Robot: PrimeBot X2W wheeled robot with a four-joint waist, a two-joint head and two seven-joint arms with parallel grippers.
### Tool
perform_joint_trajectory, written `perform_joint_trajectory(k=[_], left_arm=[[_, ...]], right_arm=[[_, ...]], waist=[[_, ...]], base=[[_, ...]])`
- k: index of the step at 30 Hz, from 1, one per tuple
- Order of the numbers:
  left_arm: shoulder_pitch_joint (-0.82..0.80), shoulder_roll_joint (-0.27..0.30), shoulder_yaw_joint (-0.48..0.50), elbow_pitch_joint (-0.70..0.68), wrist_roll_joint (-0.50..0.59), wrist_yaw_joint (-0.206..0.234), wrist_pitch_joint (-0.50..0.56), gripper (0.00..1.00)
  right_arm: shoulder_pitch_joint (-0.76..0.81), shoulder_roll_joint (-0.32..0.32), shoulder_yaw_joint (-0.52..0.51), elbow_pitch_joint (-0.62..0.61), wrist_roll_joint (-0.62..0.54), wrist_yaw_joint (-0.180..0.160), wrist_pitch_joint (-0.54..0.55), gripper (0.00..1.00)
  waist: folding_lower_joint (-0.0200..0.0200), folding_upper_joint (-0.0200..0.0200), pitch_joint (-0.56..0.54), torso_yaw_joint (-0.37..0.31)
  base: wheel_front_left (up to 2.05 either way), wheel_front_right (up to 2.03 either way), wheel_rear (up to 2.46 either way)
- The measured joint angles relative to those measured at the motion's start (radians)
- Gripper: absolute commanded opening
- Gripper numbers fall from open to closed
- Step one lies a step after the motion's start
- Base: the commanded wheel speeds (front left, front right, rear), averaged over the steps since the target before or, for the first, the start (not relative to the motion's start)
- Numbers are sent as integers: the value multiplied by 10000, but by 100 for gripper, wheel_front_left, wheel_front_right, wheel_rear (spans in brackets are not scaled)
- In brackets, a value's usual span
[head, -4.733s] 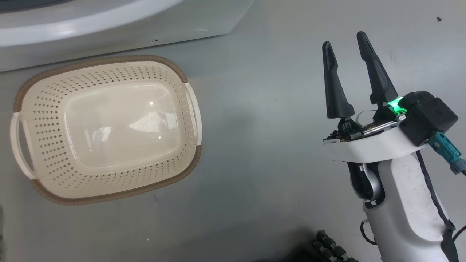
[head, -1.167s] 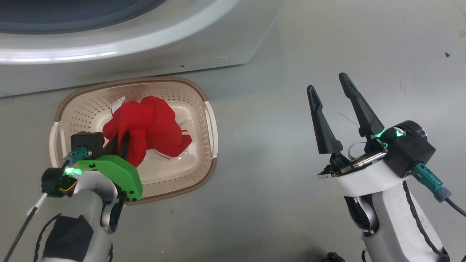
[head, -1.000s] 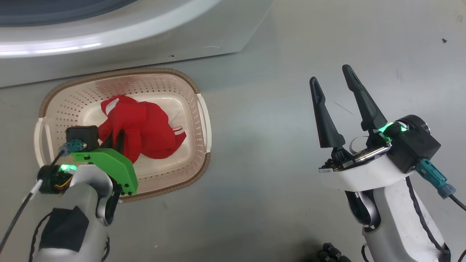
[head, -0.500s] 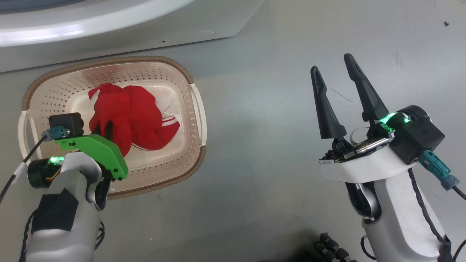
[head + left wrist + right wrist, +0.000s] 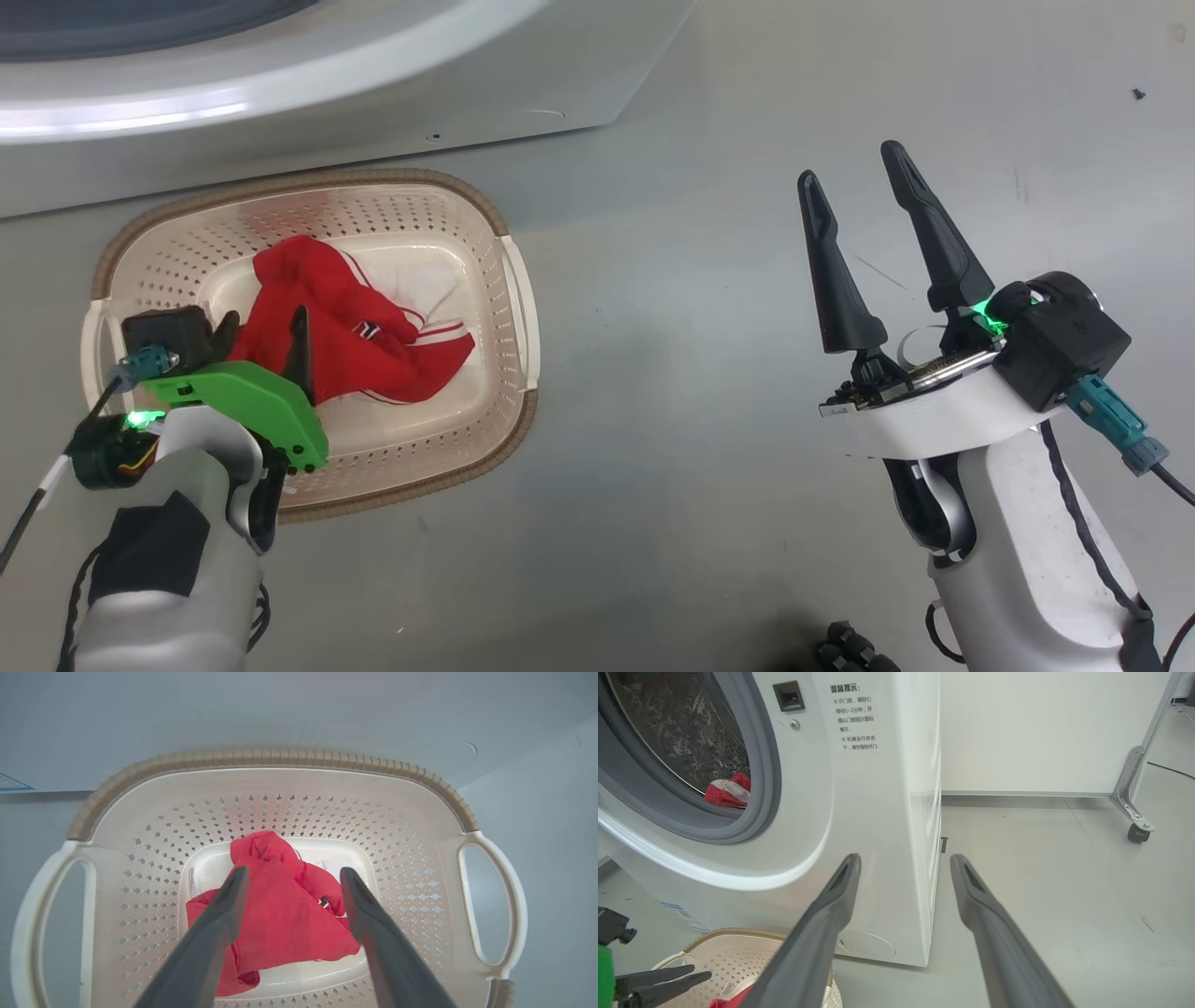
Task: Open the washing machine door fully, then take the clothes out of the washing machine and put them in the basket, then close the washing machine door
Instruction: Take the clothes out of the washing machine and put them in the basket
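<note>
- Clothes (image 5: pixel 364 341): red, crumpled, lying on the bottom of the basket (image 5: pixel 308 177), just beside the washing machine (image 5: pixel 373 121).
- Left gripper (image 5: pixel 294 875): fingers spread wide over the basket, holding nothing.
- Right gripper (image 5: pixel 850 168): fingers spread wide, empty, well apart from the basket.

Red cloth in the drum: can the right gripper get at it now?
Probably yes. The right gripper is open and empty, and the red cloth lies inside the open drum, with nothing between them; the arm must reach in leftward.
</note>
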Motion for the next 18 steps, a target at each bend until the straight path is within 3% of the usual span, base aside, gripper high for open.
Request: perform_joint_trajectory(k=[9,18], left_arm=[[14,-188,-228,36,157,-167,-1310,100],[155,-397,-301,-516,228,-309,-1515,100]], right_arm=[[29,0,-286,374,-146,0,0,100],[376,-2,-606,840,-431,15,2,100]], waist=[[0,0,-626,320],[0,0,-1529,783]], base=[[0,0,0],[0,0,0]])
